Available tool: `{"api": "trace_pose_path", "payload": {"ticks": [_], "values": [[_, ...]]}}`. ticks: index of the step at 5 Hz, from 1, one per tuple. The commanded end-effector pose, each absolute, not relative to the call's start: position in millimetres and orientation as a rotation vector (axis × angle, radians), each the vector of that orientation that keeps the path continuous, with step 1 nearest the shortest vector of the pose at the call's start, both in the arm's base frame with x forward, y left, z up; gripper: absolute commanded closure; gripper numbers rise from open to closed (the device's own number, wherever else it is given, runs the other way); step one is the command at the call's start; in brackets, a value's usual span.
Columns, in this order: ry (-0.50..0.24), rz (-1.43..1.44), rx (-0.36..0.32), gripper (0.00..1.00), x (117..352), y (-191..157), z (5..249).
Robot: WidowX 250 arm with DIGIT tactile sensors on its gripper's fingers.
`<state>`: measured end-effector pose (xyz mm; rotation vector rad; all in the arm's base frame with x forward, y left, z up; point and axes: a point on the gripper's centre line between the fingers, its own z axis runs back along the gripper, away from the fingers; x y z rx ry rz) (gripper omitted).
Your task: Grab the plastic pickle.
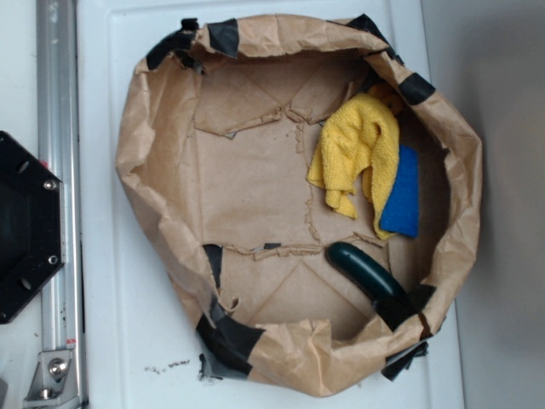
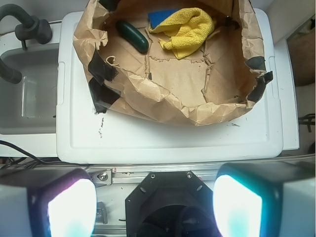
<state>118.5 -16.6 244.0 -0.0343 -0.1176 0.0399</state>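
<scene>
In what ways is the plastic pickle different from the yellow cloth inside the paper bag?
The plastic pickle is dark green, glossy and smooth; the yellow cloth is bright yellow and soft-looking. The pickle is a firm, slightly curved cylinder, while the cloth lies crumpled in folds. The pickle is shorter than the cloth. The cloth partly covers a blue sponge; the pickle lies alone. Both rest inside the paper bag.

One pickle (image 1: pixel 366 273), one yellow cloth (image 1: pixel 358 149), one blue sponge (image 1: pixel 403 200), all in one paper bag (image 1: pixel 153 145).
</scene>
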Motion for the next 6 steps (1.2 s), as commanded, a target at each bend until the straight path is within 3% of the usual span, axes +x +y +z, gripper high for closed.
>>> {"api": "trace_pose_path", "payload": {"ticks": [1,2,3,4,5,6], "values": [[-0.118,0.040,-0.034,0.00,118,-17,244],[-0.284,-0.031,-0.048,0.00,168,-10,208],[-0.365,-0.110,-0.068,0.00,222,-15,189],[-0.389,-0.284,-0.085,0.00,271,-24,161],[-0.323,-0.416,-0.092,0.00,318,-22,129],[-0.342,-0.593,-0.089,0.00,330,-31,126]]}}
